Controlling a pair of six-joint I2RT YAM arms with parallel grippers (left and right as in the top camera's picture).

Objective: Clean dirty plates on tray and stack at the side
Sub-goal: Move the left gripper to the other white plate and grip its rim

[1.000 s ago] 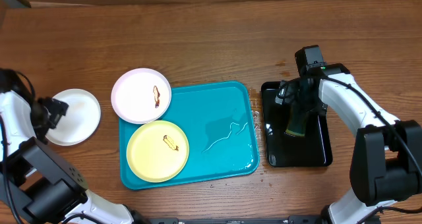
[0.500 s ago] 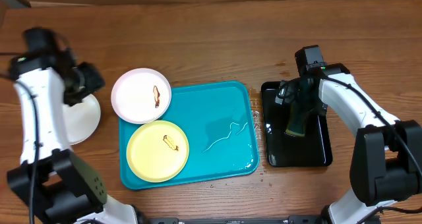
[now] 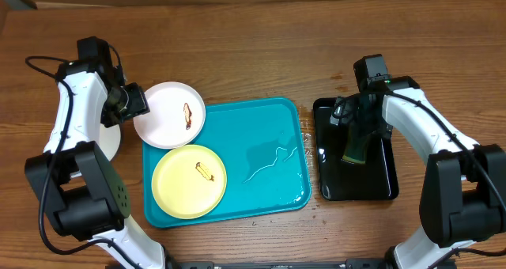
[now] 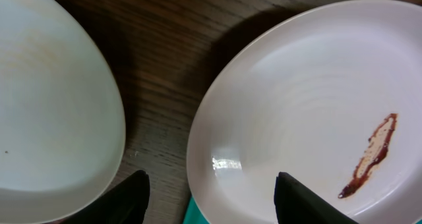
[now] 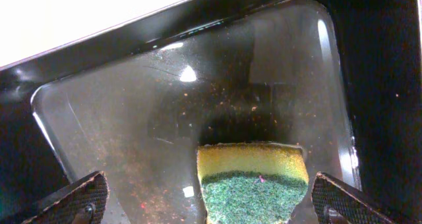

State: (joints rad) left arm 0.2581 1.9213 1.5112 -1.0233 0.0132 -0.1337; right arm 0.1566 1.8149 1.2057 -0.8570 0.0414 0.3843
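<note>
— Where do the plates lie?
— A white plate (image 3: 169,115) with a brown smear (image 3: 187,115) sits over the far left corner of the tray (image 3: 269,119), partly on it and partly out over the table (image 3: 253,47). The yellow plate (image 3: 189,181), with a small smear of its own, lies flat in the tray's near left part, just beside the first.
— And the third?
— The other white plate (image 4: 53,105) rests on the table left of the tray, near the smeared one but apart from it, half hidden under the left arm (image 3: 75,111).
— The left gripper (image 4: 212,184)?
— Spread, one finger on each side of the smeared plate's left rim. Whether they touch it, I cannot tell.
— The right gripper (image 5: 210,194)?
— Over the black tray (image 3: 379,182), to the right of the blue one, jaws wide and grasping nothing. A sponge (image 5: 254,184), yellow over green, stands between the fingers with a clear gap on one side.
— Anything else?
— A thin streak of water (image 3: 273,162) on the tray's right half.
</note>
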